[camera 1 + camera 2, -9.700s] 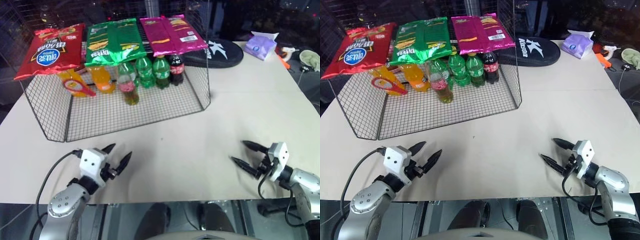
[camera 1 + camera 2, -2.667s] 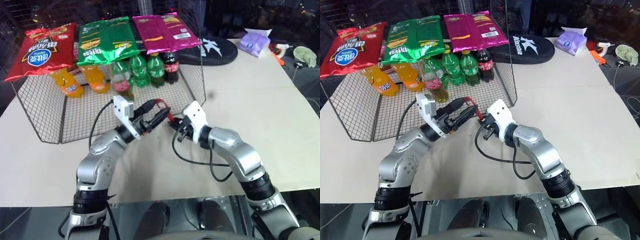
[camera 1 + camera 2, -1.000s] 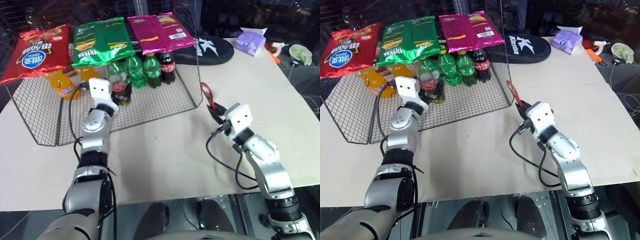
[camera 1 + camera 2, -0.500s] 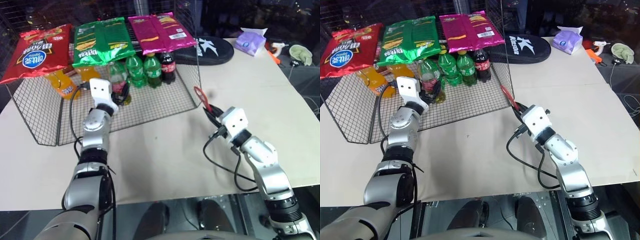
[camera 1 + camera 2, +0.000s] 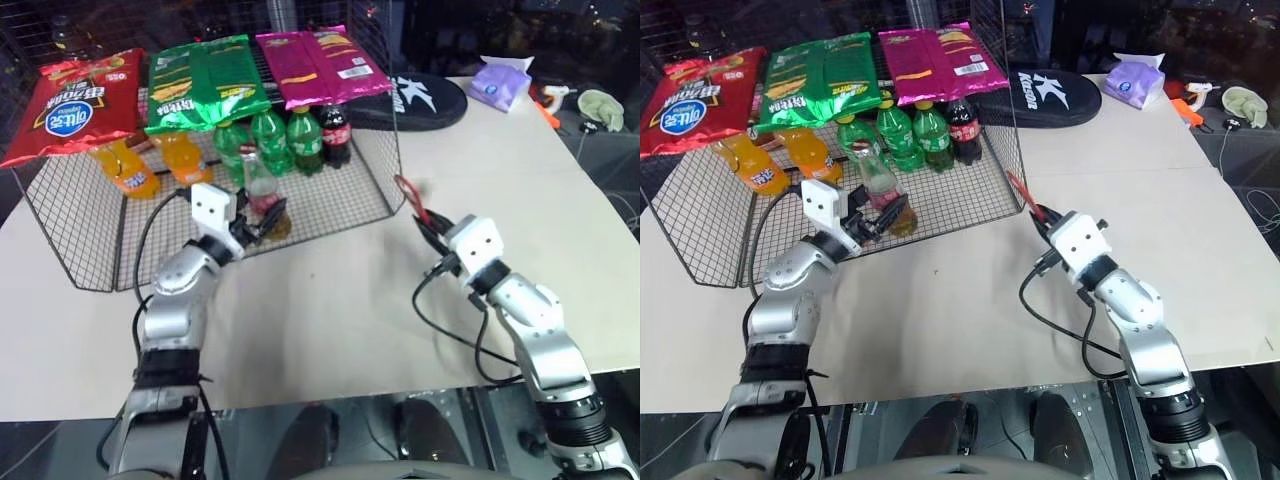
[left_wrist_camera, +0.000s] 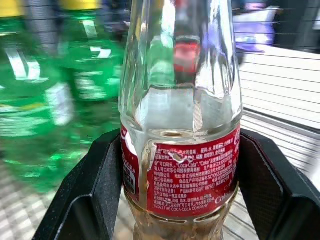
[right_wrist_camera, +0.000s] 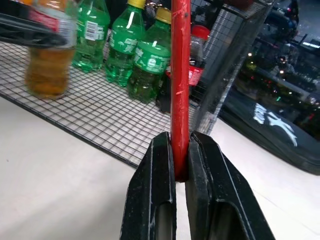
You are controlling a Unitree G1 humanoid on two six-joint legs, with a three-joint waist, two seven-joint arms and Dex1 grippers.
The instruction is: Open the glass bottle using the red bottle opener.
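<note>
Our left gripper (image 5: 262,220) clamps the upright glass bottle (image 5: 264,192) left of centre. Our right gripper (image 5: 428,222), right of centre, pinches the red bottle opener (image 5: 410,192) pointing up; the bottle lies to its left, well apart.

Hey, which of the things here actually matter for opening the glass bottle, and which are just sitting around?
Part of the job:
- glass bottle, gripped by the left gripper
- red bottle opener, clamped in the right gripper

Just lying about:
- green soda bottles
- orange soda bottles
- snack bags
- wire rack
- tissue pack
</note>
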